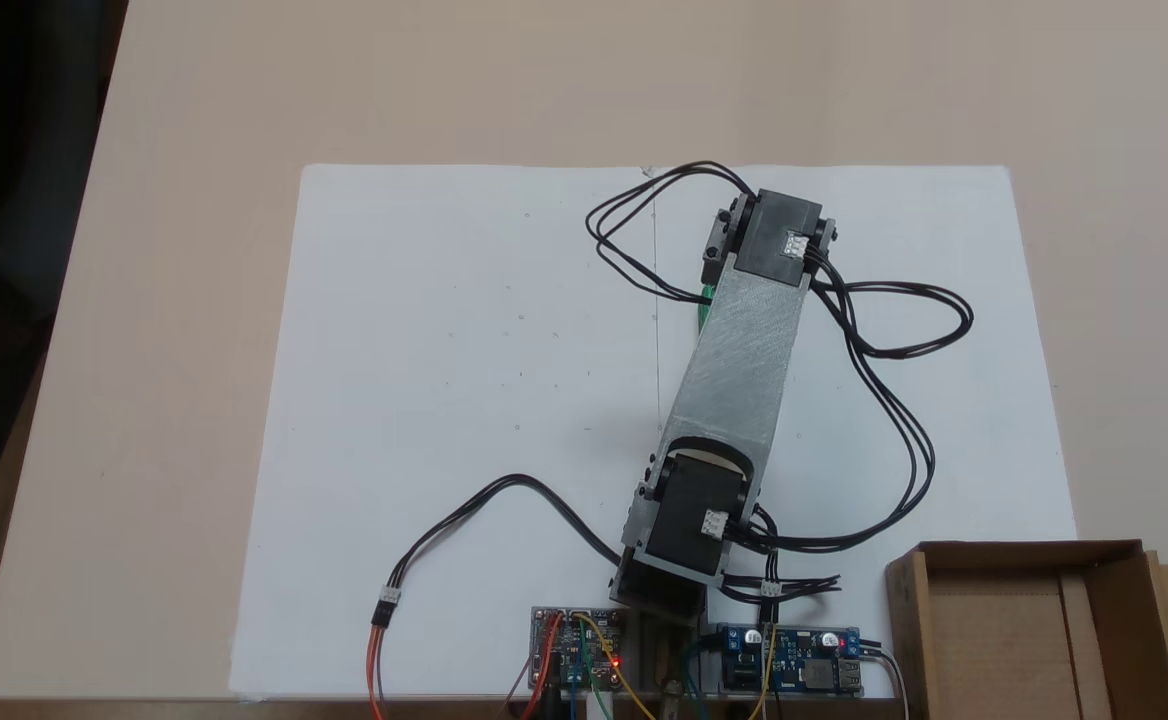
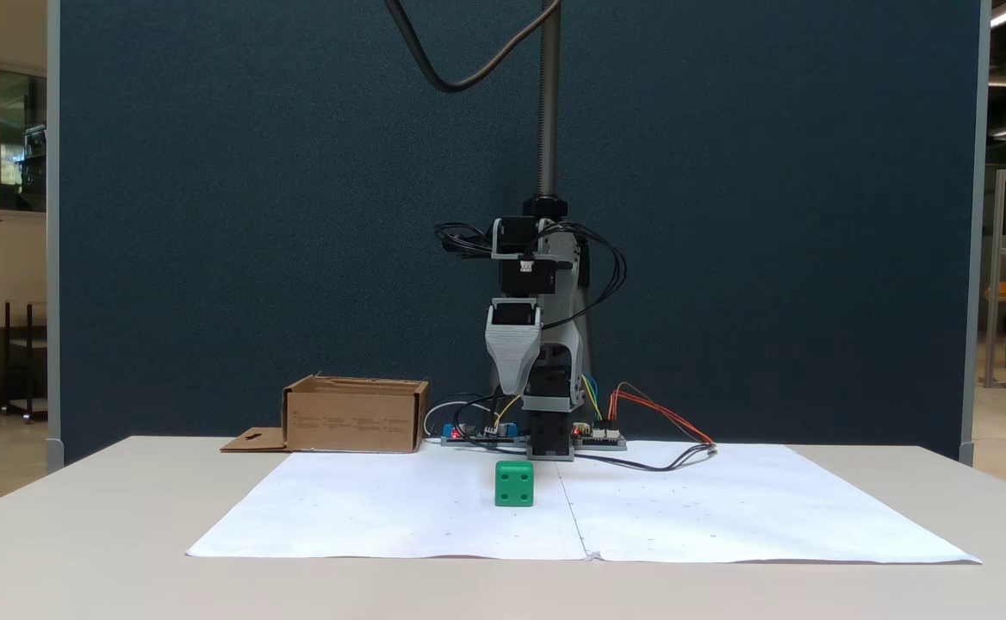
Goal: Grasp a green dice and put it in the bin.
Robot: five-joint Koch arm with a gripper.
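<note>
Claw [image 2: 513, 387] hangs above the green dice [image 2: 514, 483] – well clear of it – its opening impossible to tell.

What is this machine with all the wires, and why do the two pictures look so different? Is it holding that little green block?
It is a small robot arm bolted at the table's edge. One fixed view looks down from above; the other looks across the table from the front. That is why the cardboard box sits bottom right from above but on the left from the front. A white paper sheet covers the table. The green dice rests on it, with the gripper hanging above it, not touching. So nothing is held. From above, the arm hides nearly all of the dice. I cannot tell whether the gripper is open.
</note>
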